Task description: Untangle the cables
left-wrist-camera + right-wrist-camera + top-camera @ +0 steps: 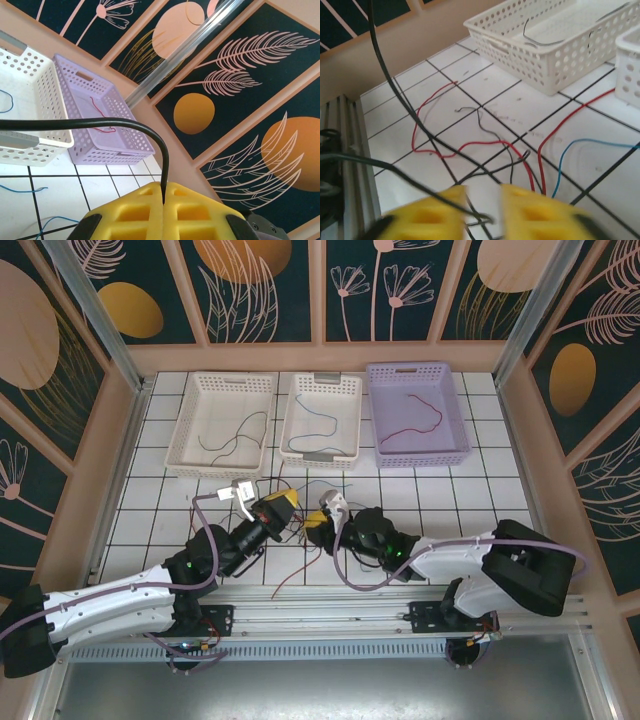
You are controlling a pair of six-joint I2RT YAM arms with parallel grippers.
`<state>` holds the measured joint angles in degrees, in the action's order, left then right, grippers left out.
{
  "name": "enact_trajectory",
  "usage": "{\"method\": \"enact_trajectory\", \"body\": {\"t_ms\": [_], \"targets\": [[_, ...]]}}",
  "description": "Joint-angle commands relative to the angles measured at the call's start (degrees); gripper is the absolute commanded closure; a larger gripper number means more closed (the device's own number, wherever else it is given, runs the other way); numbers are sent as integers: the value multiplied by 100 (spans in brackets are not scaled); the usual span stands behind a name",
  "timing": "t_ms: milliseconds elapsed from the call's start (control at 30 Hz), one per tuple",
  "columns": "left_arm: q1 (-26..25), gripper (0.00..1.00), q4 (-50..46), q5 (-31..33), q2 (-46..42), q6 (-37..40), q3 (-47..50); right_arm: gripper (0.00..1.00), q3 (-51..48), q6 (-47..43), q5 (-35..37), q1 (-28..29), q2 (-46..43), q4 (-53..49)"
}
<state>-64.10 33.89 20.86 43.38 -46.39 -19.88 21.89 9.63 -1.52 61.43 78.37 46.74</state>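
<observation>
The messy bunch of cables [300, 532] lies on the white tabletop [450, 502], right between the two hands.

The left hand [163, 192] is squeezed tight on a black cable [100, 121]. Its yellow fingers [135, 212] press together, and the cable is pinched in the crack between them. From there the cable goes up, bends over and runs off to the side.

The right hand [484, 197] is low over the bunch and is the nearer one to it. Its two yellow fingers stand a little apart. A thin black loop lies in the gap at their tips. As far as I can see, it has hold of nothing.

In the right wrist view, a black cable runs from the top left down toward this hand. A red cable [540, 160] and a blue cable [560, 167] lie just past the fingers. They run off to the right, near the white basket [545, 60].

I think the next move is to pinch that loop. The hand only has to close on it and miss the red cable beside it.

The right hand's fingers are blurry and cut off at the bottom. From above, the arms hide where the cables cross. I cannot tell if the loop is part of the cable the left hand holds.
</observation>
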Motion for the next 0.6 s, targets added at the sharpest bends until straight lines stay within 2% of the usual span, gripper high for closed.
{"method": "enact_trajectory", "body": {"t_ms": [0,100,167,367,567], "targets": [[-10,100,99,37,-223,-24,-172,100,98,-65,658,39,-71,355],[-15,100,-593,344,-659,175,-363,100,-90,178,1340,-93,-505,-100],[-15,100,-1088,577,-1064,343,-479,100,-263,511,1591,-383,-915,-447],[-10,100,-2651,1298,-2000,835,-1127,100,-685,1405,1410,-1610,-2250,-1574],[-12,100,-3522,1658,-2325,1262,-1817,100,-619,1580,1340,-2274,-3342,-2624]]}}
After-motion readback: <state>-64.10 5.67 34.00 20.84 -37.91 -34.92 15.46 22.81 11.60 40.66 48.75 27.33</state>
